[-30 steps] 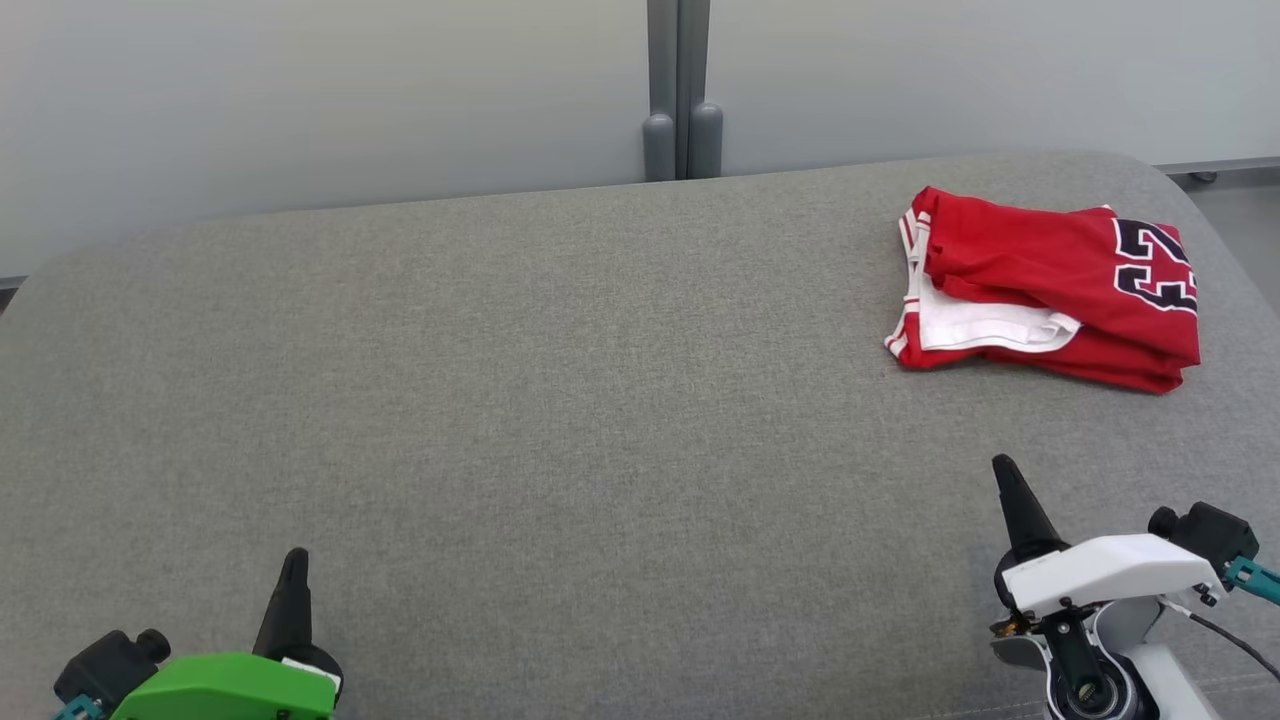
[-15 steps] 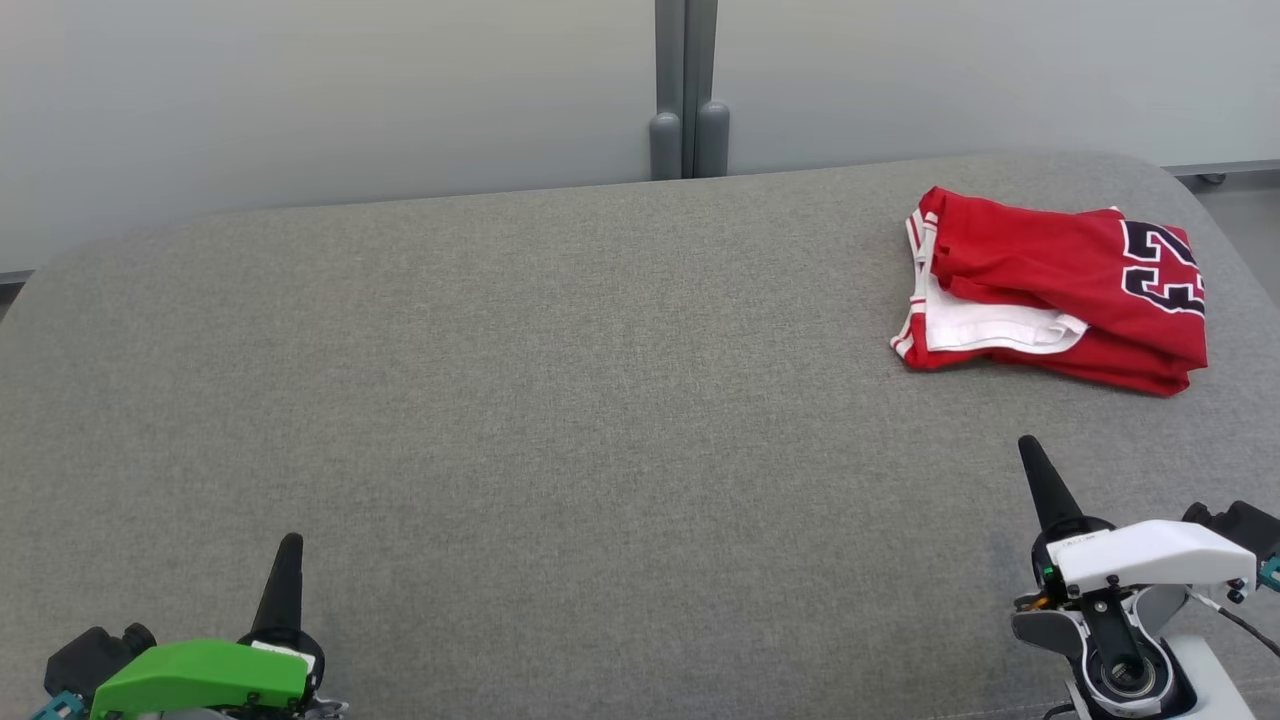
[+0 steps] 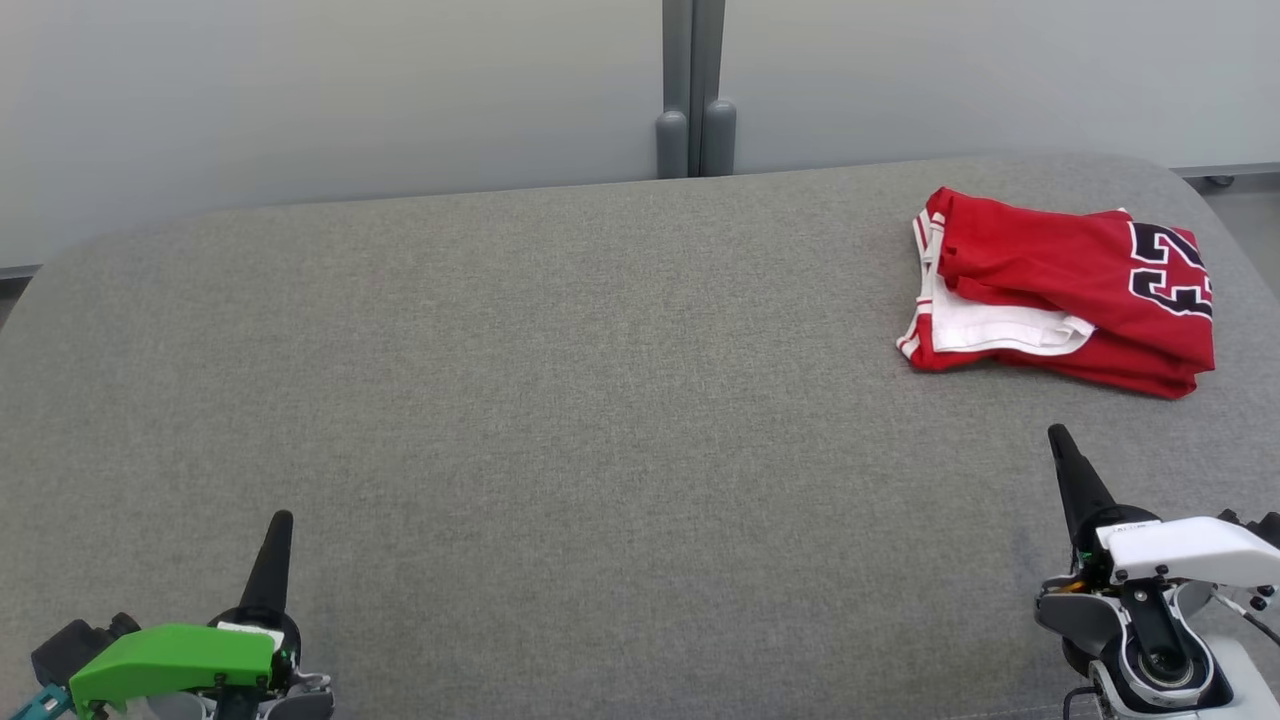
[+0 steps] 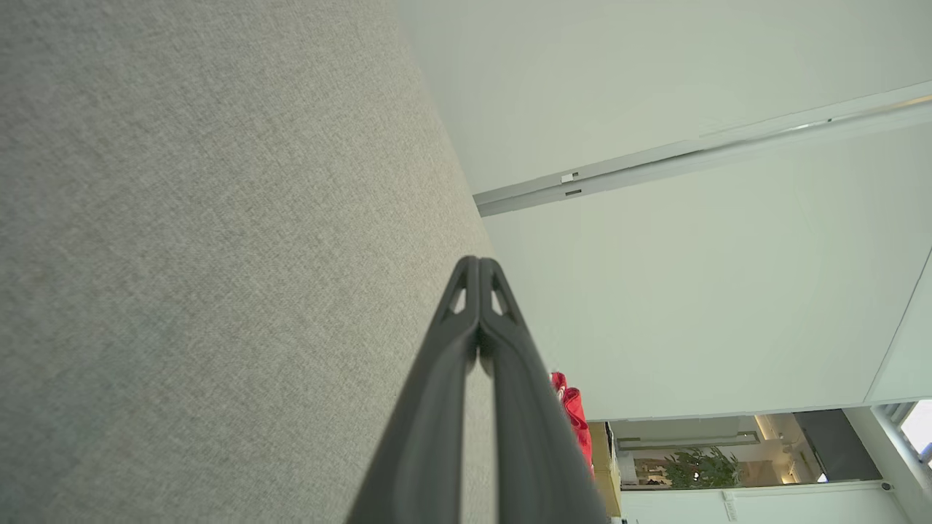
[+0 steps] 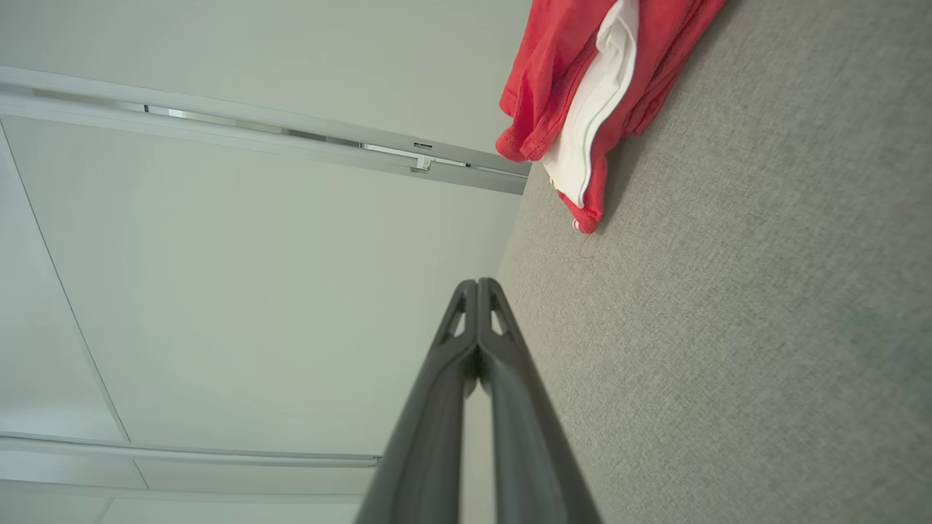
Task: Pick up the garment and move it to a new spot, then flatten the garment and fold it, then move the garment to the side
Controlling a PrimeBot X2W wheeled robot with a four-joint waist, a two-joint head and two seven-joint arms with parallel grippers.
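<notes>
The garment (image 3: 1070,285) is a red jersey with white trim and dark numerals, lying folded near the far right of the grey surface (image 3: 560,400). It also appears as a red and white bundle (image 5: 590,102) in the right wrist view, and as a red sliver (image 4: 574,415) in the left wrist view. My right gripper (image 3: 1058,436) stands at the lower right, shut and empty, well short of the garment. Down at the lower left my left gripper (image 3: 281,522) is shut with nothing in it. The fingers (image 4: 473,306) press together in the left wrist view, and so do the fingers (image 5: 477,320) in the right wrist view.
A pale wall with a grey vertical post (image 3: 690,90) stands behind the far edge of the surface. The surface curves off at its right corner (image 3: 1210,210), close to the garment. Open grey fabric lies between the two grippers.
The head camera has shifted a little. My right gripper has drifted to the right and slightly farther out; my left gripper has slid a little left and higher. The garment lies still.
</notes>
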